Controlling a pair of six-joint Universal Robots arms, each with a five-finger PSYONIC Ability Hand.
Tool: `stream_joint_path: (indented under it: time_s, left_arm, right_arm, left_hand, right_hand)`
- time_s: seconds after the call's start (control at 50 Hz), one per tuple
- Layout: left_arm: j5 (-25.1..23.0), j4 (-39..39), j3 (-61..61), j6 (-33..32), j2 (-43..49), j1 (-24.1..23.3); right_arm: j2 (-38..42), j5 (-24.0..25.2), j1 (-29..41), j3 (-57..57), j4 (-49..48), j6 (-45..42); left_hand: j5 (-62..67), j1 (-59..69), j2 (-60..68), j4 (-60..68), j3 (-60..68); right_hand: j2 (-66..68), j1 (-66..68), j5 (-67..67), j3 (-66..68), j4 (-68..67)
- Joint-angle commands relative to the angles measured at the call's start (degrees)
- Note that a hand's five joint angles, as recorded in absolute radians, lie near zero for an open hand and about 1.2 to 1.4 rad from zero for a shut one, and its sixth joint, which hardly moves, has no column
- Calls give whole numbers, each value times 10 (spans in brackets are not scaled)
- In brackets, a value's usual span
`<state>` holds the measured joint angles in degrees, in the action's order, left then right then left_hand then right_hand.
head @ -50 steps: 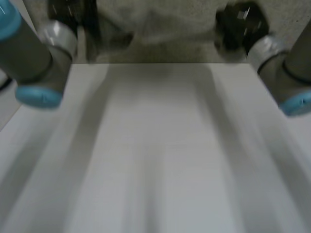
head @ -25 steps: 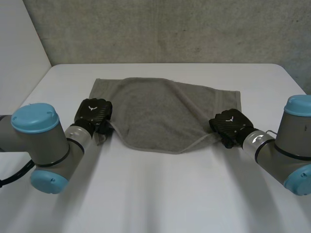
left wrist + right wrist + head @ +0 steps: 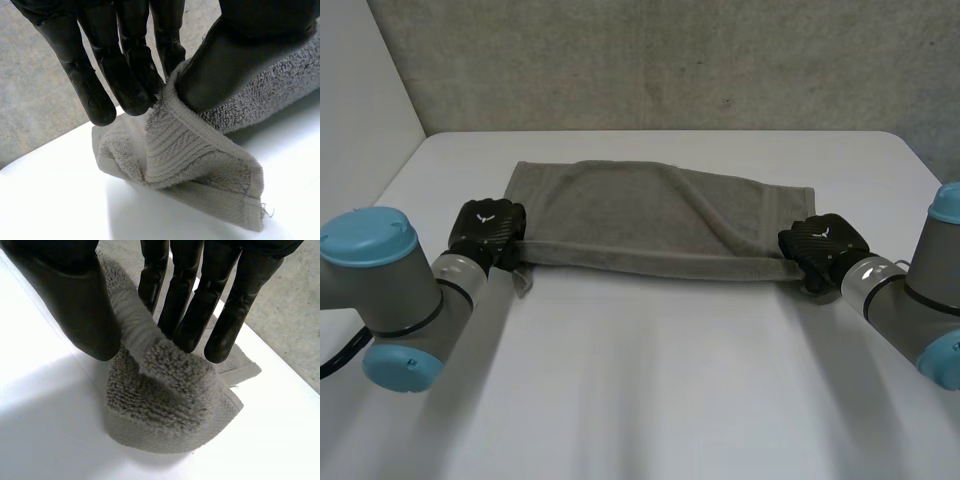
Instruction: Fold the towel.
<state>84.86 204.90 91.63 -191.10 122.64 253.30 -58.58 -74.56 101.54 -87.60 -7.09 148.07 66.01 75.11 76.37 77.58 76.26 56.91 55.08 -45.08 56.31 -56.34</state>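
A grey towel (image 3: pixel 650 225) lies across the far half of the white table (image 3: pixel 650 390), its near edge drawn into a straight fold between my hands. My left hand (image 3: pixel 490 232) is at the towel's near left corner. In the left wrist view its thumb and fingers (image 3: pixel 120 65) pinch the hemmed corner of the towel (image 3: pixel 200 165), which hangs down to the table. My right hand (image 3: pixel 825 245) is at the near right corner. There the fingers (image 3: pixel 200 300) and thumb stand on either side of a raised fold of the towel (image 3: pixel 165 390) and hold it.
A grey concrete wall (image 3: pixel 670 60) stands behind the table's far edge. My left arm (image 3: pixel 380 290) and right arm (image 3: pixel 920 310) reach in low over the table's near corners. Bare white tabletop lies between them.
Both hands have moved apart and a little farther away. The towel's near edge, which sagged in a curve, is pulled straight. The right hand's fingers have loosened somewhat.
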Motion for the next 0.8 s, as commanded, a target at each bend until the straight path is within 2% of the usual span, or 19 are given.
stream_joint_path:
  time_s: [0.02,0.18,0.28,0.32,0.36,0.42,0.44,0.46,0.52,0.58,0.6,0.62,0.64,0.66,0.68,0.74,0.8]
  left_arm:
    - [-1,1,-1,0,1,8]
    - [-1,1,-2,0,2,8]
    - [-1,2,-3,0,2,8]
    - [-1,1,-4,0,3,11]
    - [-1,1,-5,0,3,12]
    - [-1,2,-7,0,4,14]
    - [-1,2,-7,0,4,14]
    - [-1,2,-8,0,6,16]
    - [-1,2,-8,0,8,20]
    - [-1,4,-9,2,9,21]
    - [-1,8,-9,3,13,22]
    - [-1,11,-9,1,17,22]
    - [-1,11,-9,1,17,22]
    - [1,15,-11,1,23,22]
    - [1,17,-13,0,30,22]
    - [10,21,-20,0,43,22]
    - [16,21,-25,0,49,22]
  right_arm:
    - [9,4,-8,11,21,-3]
    - [21,4,-11,12,23,-7]
    - [27,4,-13,14,23,-8]
    - [27,4,-13,16,23,-8]
    - [26,5,-18,16,23,-5]
    - [25,5,-21,17,23,-5]
    - [23,6,-24,18,24,-4]
    - [21,7,-28,21,26,-1]
    - [16,10,-31,23,25,3]
    - [2,13,-44,23,12,43]
    - [-4,13,-49,23,6,72]
    - [-13,13,-56,23,-3,107]
    - [-13,13,-56,23,-3,108]
    - [-22,13,-61,23,-8,133]
    - [-30,16,-67,24,-10,157]
    - [-31,26,-70,24,-12,177]
    - [-32,35,-70,24,-11,175]
  left_hand:
    - [40,49,36,24,37]
    - [40,49,36,24,37]
    - [40,49,36,24,37]
    - [40,49,36,24,37]
    - [40,49,36,24,37]
    - [40,49,36,24,37]
    - [40,49,36,24,37]
    - [40,49,36,24,37]
    - [40,49,36,24,37]
    - [40,49,36,24,37]
    - [10,19,7,-6,8]
    - [-167,-158,-170,-182,-169]
    - [-168,-159,-172,-184,-171]
    - [-282,-273,-285,-297,-284]
    - [-341,-332,-345,-357,-344]
    - [-412,-403,-416,-428,-415]
    - [-419,-410,-423,-435,-422]
  right_hand:
    - [-39,-21,21,-33,34]
    - [-145,-127,127,-139,139]
    - [-145,-127,127,-139,140]
    - [-125,-107,107,-119,119]
    - [-48,-30,30,-42,42]
    - [-24,-6,6,-18,19]
    - [137,156,-156,143,-143]
    - [230,248,-248,236,-236]
    - [231,249,-249,237,-237]
    - [231,249,-249,237,-237]
    - [231,249,-249,237,-237]
    - [231,249,-249,237,-237]
    - [231,249,-249,237,-237]
    - [231,249,-249,237,-237]
    - [231,249,-249,237,-237]
    - [231,249,-249,237,-237]
    - [231,249,-249,237,-237]
